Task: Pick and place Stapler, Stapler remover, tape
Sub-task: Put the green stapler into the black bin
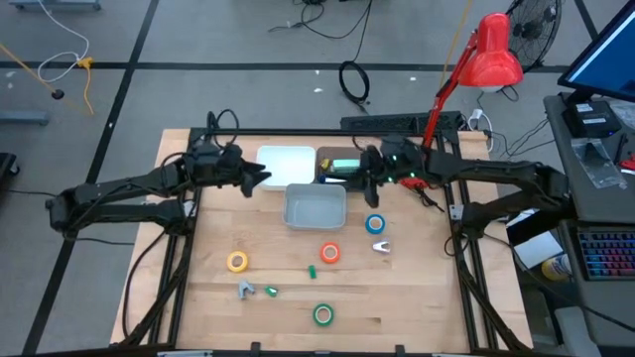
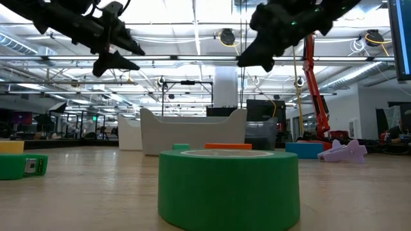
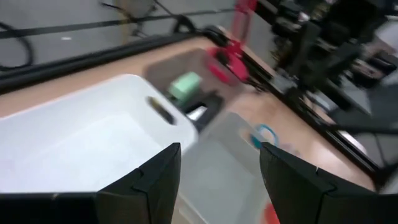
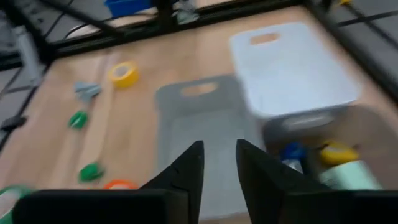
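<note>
Four tape rolls lie flat on the table: yellow (image 1: 236, 262), orange-red (image 1: 329, 253), blue (image 1: 374, 224) and green (image 1: 322, 314), the green one nearest in the low view (image 2: 229, 189). A small grey piece (image 1: 245, 289) and a pale one (image 1: 381, 245) lie among them. A pale green object, maybe the stapler (image 1: 342, 166), sits in a dark tray. My left gripper (image 1: 260, 177) hangs open above the white bin's (image 1: 288, 164) left edge. My right gripper (image 1: 357, 178) hovers nearly closed between the dark tray and the grey bin (image 1: 316, 206).
Three containers stand close together at the table's far middle. Small green bits (image 1: 270, 291) (image 1: 311, 270) lie among the rolls. A red desk lamp (image 1: 493, 52) stands at the far right corner. A black frame rail runs along the far edge.
</note>
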You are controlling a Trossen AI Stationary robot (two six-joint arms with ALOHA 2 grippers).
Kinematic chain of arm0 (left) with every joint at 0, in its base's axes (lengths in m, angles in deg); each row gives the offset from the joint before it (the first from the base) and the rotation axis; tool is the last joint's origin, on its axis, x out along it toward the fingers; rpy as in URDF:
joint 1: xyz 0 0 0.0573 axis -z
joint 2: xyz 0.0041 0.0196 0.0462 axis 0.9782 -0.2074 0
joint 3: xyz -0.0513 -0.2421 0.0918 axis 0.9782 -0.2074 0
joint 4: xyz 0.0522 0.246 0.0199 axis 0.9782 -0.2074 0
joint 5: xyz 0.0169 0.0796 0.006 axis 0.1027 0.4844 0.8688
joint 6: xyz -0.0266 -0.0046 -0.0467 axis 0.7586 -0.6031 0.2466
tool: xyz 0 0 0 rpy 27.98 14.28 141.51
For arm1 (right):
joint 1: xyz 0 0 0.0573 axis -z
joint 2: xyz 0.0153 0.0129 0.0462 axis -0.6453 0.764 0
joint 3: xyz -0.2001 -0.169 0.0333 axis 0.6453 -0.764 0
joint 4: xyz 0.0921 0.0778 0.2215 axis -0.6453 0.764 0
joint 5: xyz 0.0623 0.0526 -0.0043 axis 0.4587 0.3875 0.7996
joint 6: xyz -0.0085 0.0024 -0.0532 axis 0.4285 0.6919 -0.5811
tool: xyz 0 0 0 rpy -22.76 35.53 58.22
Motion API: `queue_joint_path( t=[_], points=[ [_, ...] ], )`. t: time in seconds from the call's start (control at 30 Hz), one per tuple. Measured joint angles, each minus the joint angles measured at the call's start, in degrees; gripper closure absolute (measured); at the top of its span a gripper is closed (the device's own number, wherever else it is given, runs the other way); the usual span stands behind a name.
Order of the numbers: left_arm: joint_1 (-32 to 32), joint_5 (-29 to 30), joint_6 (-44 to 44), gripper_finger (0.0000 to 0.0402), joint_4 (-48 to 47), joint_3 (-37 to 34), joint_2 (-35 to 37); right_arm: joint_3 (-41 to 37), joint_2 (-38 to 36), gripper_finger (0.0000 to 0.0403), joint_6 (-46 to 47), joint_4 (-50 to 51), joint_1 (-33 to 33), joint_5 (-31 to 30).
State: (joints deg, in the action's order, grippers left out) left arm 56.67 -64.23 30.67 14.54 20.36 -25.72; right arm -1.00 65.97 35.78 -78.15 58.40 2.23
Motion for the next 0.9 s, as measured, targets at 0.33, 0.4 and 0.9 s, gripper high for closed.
queue_joint_path(
  t=[0.33,0.4,0.9],
  points=[
    [15.55,8.13,2.60,0.0183,-0.22,0.93,-0.07,-8.89,-7.45,0.0326,6.42,-0.49,-7.95,-0.06],
    [19.72,12.04,4.41,0.0183,-1.19,1.94,-0.56,-10.45,-9.03,0.0326,7.48,-0.67,-8.67,-0.07],
    [43.68,16.03,23.60,0.0183,-32.00,23.99,-24.95,-20.72,-22.17,0.0330,13.78,-1.96,-8.95,-0.26]
  ],
)
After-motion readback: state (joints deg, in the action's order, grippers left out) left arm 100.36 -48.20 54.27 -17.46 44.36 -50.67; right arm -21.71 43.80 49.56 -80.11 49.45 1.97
